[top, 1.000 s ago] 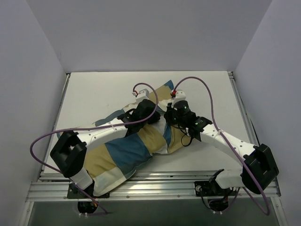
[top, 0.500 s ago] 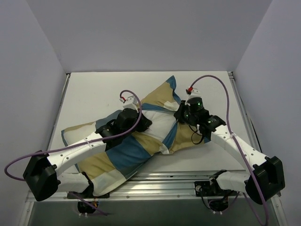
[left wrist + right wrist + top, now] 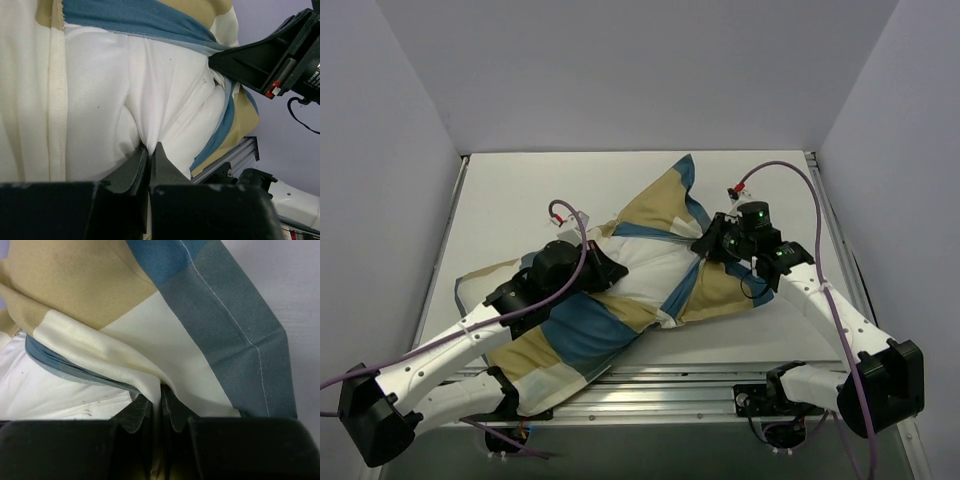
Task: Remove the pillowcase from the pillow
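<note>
The pillowcase (image 3: 655, 205), in blue, tan and cream blocks, lies across the table from the front left to the back middle. The white pillow (image 3: 650, 270) shows through its open mouth in the middle. My left gripper (image 3: 605, 268) is shut on a fold of the pillow (image 3: 150, 100). My right gripper (image 3: 708, 247) is shut on the pillowcase's cream edge (image 3: 145, 335) at the mouth. In the left wrist view the pillowcase's blue hem (image 3: 145, 20) stretches over the pillow toward the right gripper.
The pillowcase's front end (image 3: 555, 370) hangs over the table's near edge by the metal rail (image 3: 690, 385). Purple cables loop above both arms. Grey walls (image 3: 380, 200) stand at the left, right and back.
The left arm has pulled back toward the front left with the pillow. The right gripper has moved right with the pillowcase edge. More white pillow is uncovered in the middle.
</note>
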